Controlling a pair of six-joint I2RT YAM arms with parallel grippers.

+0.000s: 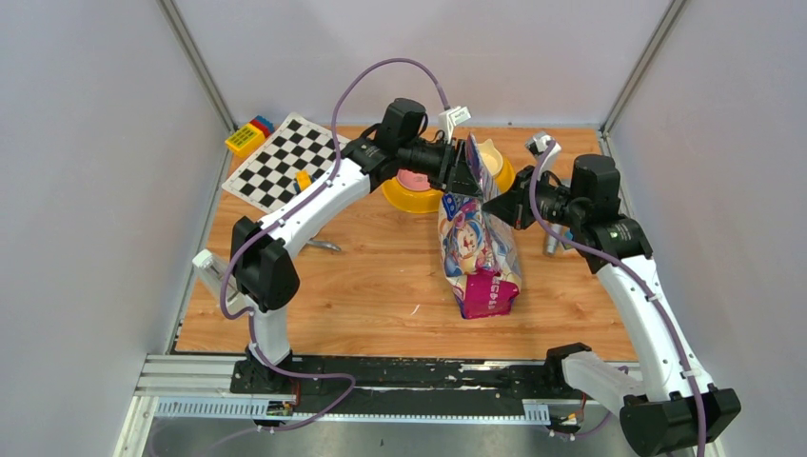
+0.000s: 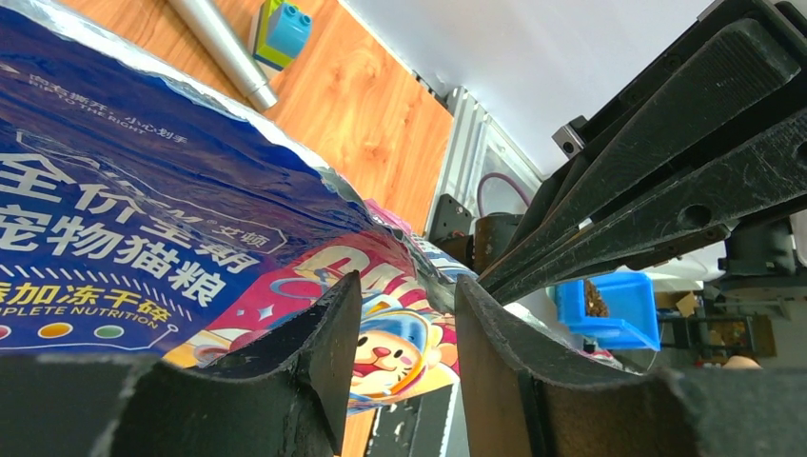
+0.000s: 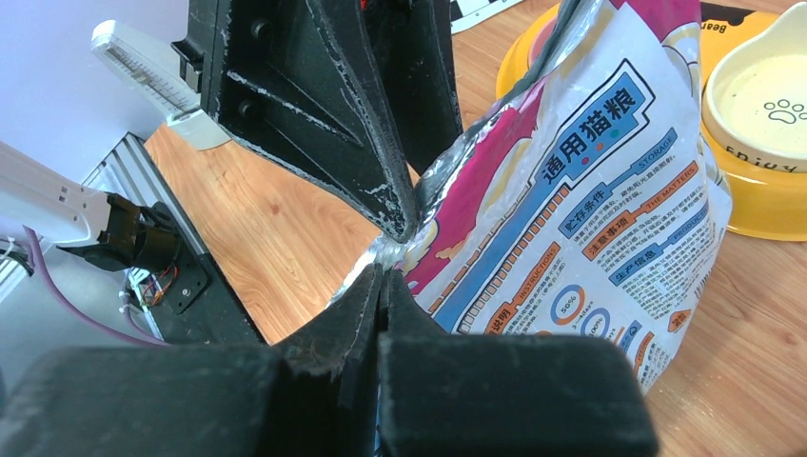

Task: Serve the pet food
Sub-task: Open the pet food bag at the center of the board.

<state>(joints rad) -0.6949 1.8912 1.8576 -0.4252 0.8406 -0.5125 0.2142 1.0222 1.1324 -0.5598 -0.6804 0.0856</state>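
Right gripper [image 3: 383, 273] pinches the cat-food bag [image 3: 590, 190] rim shut; contents hidden.
Left gripper [image 2: 404, 286], at its nine o'clock: grip unclear; label reads "COMPLETE NUTRITION".

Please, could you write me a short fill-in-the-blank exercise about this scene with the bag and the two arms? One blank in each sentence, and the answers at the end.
1. The right gripper is ____ on the top edge of the bag.
2. The feeder behind the bag is ____ in colour.
3. The checkerboard lies in the far ____ corner of the table.

Missing words: shut; yellow; left.
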